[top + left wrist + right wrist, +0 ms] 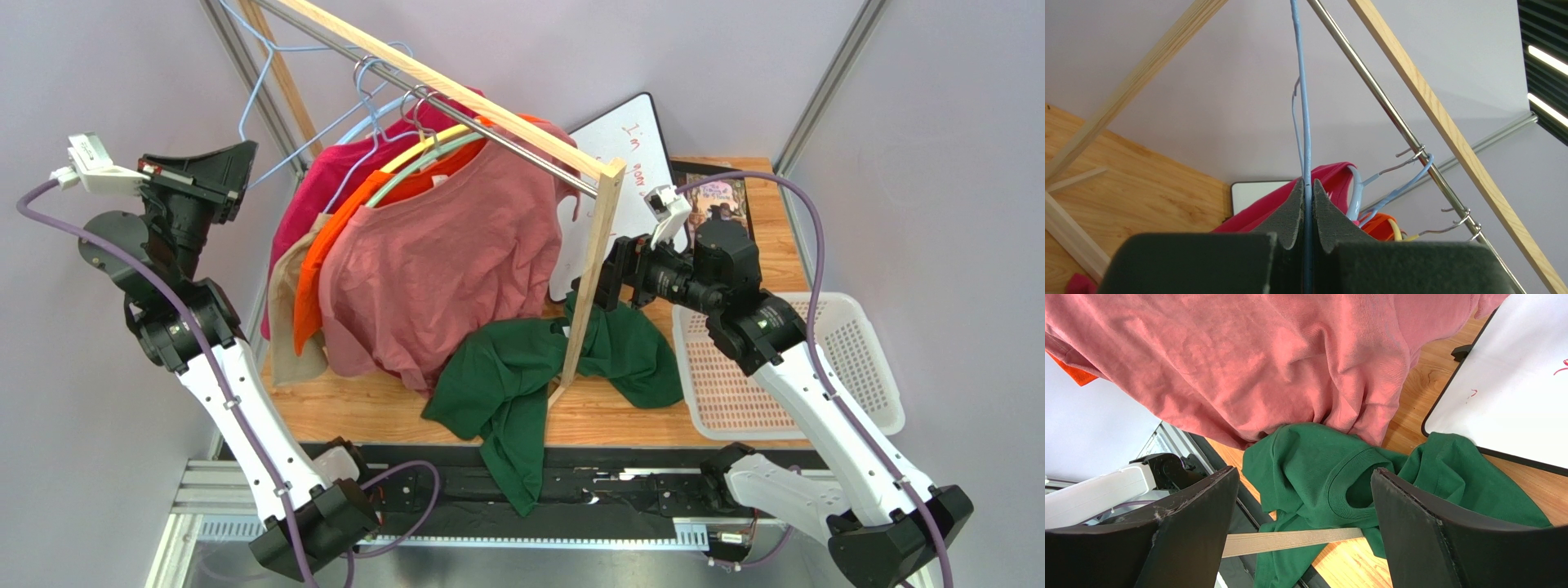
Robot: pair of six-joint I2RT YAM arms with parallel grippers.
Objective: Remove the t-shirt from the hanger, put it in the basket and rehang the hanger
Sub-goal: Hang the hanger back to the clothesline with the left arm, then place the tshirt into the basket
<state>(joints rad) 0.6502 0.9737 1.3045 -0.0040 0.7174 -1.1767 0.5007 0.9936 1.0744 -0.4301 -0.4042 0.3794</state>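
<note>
A light blue wire hanger [254, 88] is held bare in the air near the left end of the rack. My left gripper [202, 172] is shut on its wire [1300, 92]; the wrist view shows the pads [1293, 205] pressed on it. A green t-shirt [528, 368] lies crumpled on the table, draped over the front edge. My right gripper [610, 276] is open and empty above it, beside the rack's wooden post [589, 282]; the green shirt [1321, 465] shows between its fingers [1198, 520]. A salmon pink t-shirt [442, 257] hangs on a hanger at the front of the rail.
Magenta [307, 196], orange [321, 263] and beige shirts hang behind the pink one on the metal rod [1389, 110] under a wooden bar [1438, 104]. A whiteboard [632, 147] leans at the back. A white basket [859, 355] sits at the right table edge.
</note>
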